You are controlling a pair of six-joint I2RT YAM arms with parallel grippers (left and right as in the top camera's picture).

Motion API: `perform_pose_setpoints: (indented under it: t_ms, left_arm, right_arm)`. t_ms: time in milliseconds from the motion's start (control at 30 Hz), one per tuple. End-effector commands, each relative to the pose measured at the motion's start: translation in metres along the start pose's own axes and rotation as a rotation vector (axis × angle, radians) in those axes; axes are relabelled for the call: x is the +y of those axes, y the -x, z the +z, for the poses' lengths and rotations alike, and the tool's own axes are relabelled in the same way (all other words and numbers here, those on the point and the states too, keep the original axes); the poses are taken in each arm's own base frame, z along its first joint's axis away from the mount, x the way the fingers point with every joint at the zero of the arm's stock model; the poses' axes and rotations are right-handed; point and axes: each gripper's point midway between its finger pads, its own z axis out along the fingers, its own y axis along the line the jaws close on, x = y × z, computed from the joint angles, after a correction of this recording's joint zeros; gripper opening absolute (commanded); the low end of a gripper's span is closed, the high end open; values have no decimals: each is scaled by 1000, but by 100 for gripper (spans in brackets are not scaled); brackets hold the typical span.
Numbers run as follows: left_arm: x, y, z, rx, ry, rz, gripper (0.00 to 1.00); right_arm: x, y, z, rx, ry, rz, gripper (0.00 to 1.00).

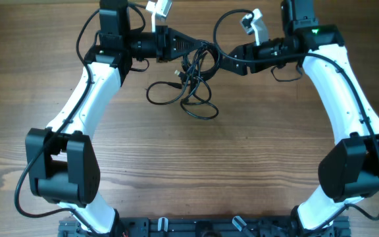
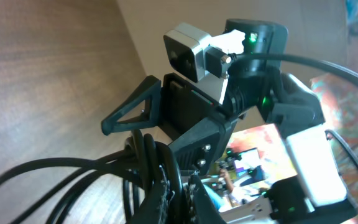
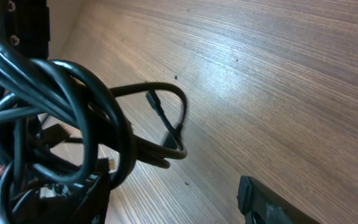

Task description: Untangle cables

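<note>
Up at the far middle of the wooden desk, the black cables sit in one tangled bunch between the two arms. The knot is thickest at its far end. From there loose loops spill toward the near side, one lying out to the left and another curling round at the near edge of the bunch. A small plug end shows on the left side of the tangle.

The left claw reaches in from the left and is closed tight on the far end of the bunch. In its wrist view several cords run in from the left and gather right at its closed tips.

The right claw comes in from the right, just beside the same knot, with its jaws standing apart. In the right wrist view one finger sits low on the right over bare wood, with no cord on it. The thick coil of cables fills the left side of that view. One thin strand loops out from it over the desk, and a plug end hangs inside the loop. The left wrist view shows this claw's triangular finger splayed outward above the cords. Whether its other finger touches the bunch cannot be told.
</note>
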Motion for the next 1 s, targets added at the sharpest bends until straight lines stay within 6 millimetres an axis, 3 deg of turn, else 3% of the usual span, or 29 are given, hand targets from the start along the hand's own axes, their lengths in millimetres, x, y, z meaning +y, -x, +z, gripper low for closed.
perform_pose_setpoints:
  t_ms: [0, 67, 100, 167, 267, 333, 533, 667, 900, 967]
  left_arm:
    - [-25, -3, -3, 34, -48, -55, 4]
    - [-23, -1, -2, 19, -33, -56, 4]
    - [-19, 2, -2, -1, -13, -58, 4]
    - [3, 13, -4, -90, 96, -80, 4]
    - [52, 15, -2, -191, 355, -108, 4]
    - [63, 9, 5, -181, 434, -50, 4]
    - [49, 13, 27, -177, 405, 74, 4]
    - [38, 23, 29, -209, 366, 84, 4]
    - [36, 18, 36, -194, 361, 83, 4]
    - [37, 18, 36, -195, 360, 76, 4]
  right_arm:
    - [7, 14, -6, -42, -24, 70, 67]
    - [0, 15, -8, -54, -55, 202, 63]
    - [-17, 12, -11, -60, -141, 356, 62]
    - [-36, 9, -18, -84, -228, 496, 62]
    - [-36, 10, -20, -96, -216, 554, 67]
    - [-27, 13, -18, -92, -159, 548, 68]
    - [-9, 14, -10, -71, -65, 528, 68]
    - [-24, -8, 5, -28, -113, 595, 68]
    - [-26, -2, 32, -30, -101, 593, 63]
    - [-34, -9, 44, -7, -138, 631, 61]
